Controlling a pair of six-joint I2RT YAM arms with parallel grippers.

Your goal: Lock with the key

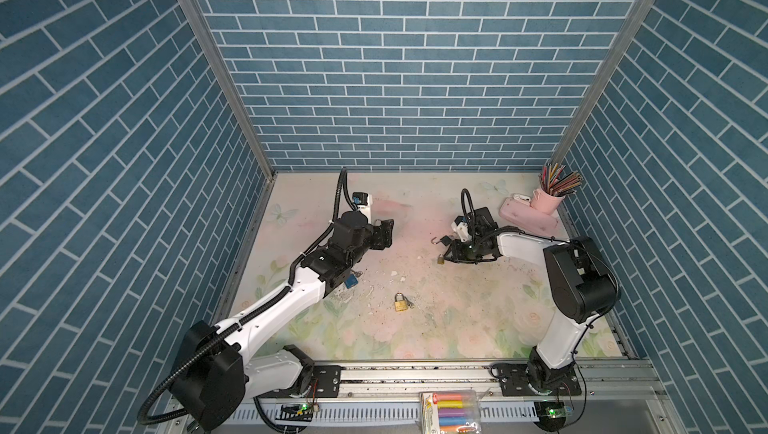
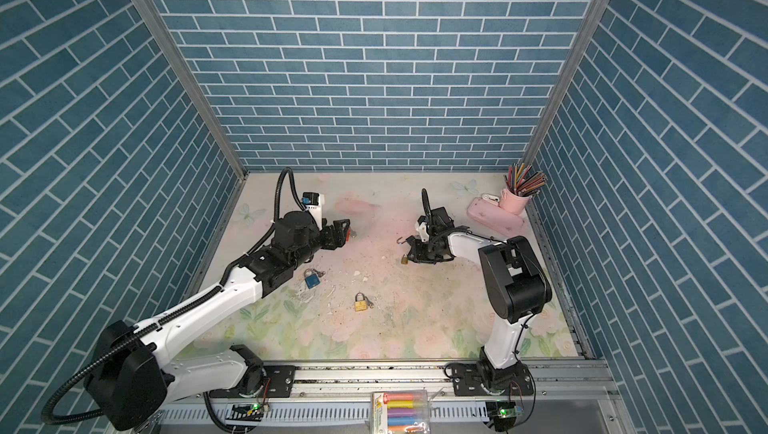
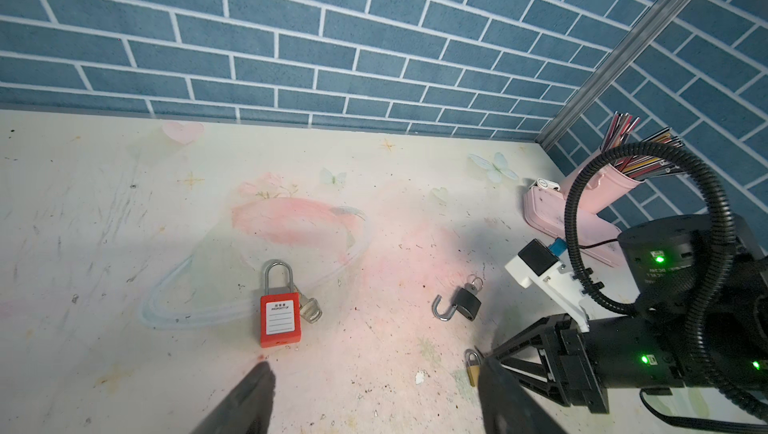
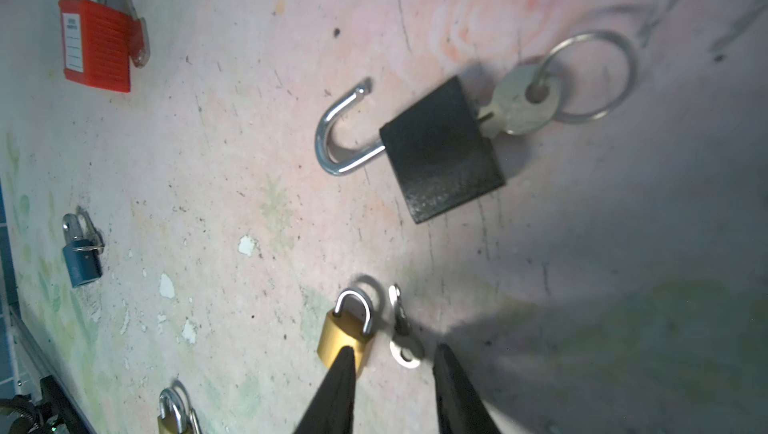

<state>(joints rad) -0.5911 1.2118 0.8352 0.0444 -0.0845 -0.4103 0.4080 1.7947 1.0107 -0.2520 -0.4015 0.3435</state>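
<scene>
A black padlock [image 4: 442,149] lies on the table with its shackle [image 4: 336,137] swung open and a key [image 4: 519,101] on a ring stuck in its body; it also shows as the black padlock [image 1: 444,240] in a top view. My right gripper [image 4: 394,349] is open just short of it, low over a small brass padlock [image 4: 345,338] and a loose key [image 4: 401,336] that lies between the fingers, ungripped. My left gripper [image 3: 374,369] is open and empty, near a red padlock [image 3: 279,317] with its own key.
A blue padlock [image 2: 311,279] and another brass padlock [image 1: 400,303] lie nearer the front. A pink cup of pencils [image 1: 548,199] and a pink case [image 1: 528,216] stand at the back right. A box of coloured chalks [image 1: 451,411] sits on the front rail.
</scene>
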